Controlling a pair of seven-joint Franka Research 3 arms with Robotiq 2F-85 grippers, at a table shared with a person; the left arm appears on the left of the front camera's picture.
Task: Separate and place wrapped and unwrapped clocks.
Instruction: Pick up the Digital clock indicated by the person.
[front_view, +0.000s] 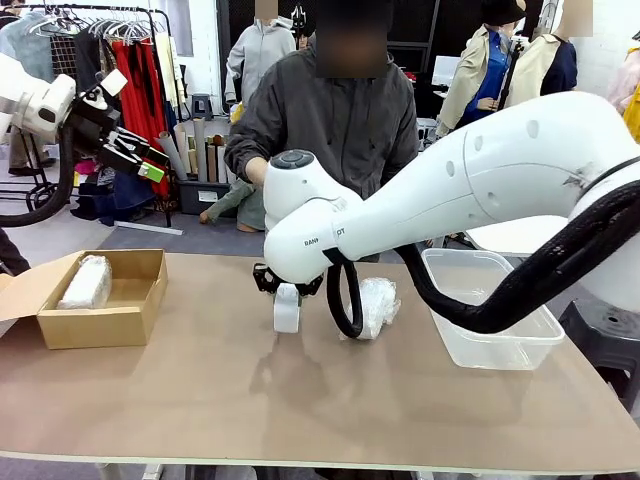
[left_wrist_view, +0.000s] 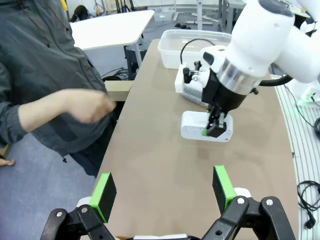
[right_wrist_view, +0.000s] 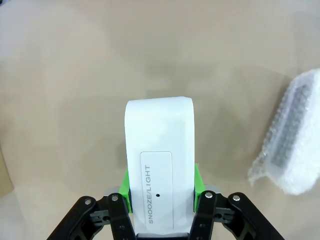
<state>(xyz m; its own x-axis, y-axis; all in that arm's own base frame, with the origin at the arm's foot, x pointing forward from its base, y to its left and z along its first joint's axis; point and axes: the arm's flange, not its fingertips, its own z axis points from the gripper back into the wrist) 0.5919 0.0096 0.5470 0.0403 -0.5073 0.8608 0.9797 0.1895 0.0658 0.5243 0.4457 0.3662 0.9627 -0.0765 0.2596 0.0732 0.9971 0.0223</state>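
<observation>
My right gripper (front_view: 287, 292) is shut on the bare white clock (front_view: 287, 310) at the middle of the table. In the right wrist view the clock (right_wrist_view: 160, 155), marked SNOOZE/LIGHT, sits between the green pads (right_wrist_view: 198, 181) of the gripper (right_wrist_view: 161, 187). Whether it rests on the table or hangs just above it, I cannot tell. One wrapped clock (front_view: 377, 305) lies just right of it, apart (right_wrist_view: 292, 145). Another wrapped clock (front_view: 87, 283) lies inside the cardboard box (front_view: 140, 300). My left gripper (left_wrist_view: 164, 192) stands open and empty, held high at the far left (front_view: 148, 165).
A clear plastic tub (front_view: 500, 345) stands at the table's right, under my right arm (front_view: 480, 180). The person stands at the far edge with a hand (left_wrist_view: 87, 106) held off the table. The cardboard box's flap (front_view: 25, 290) hangs open to the left.
</observation>
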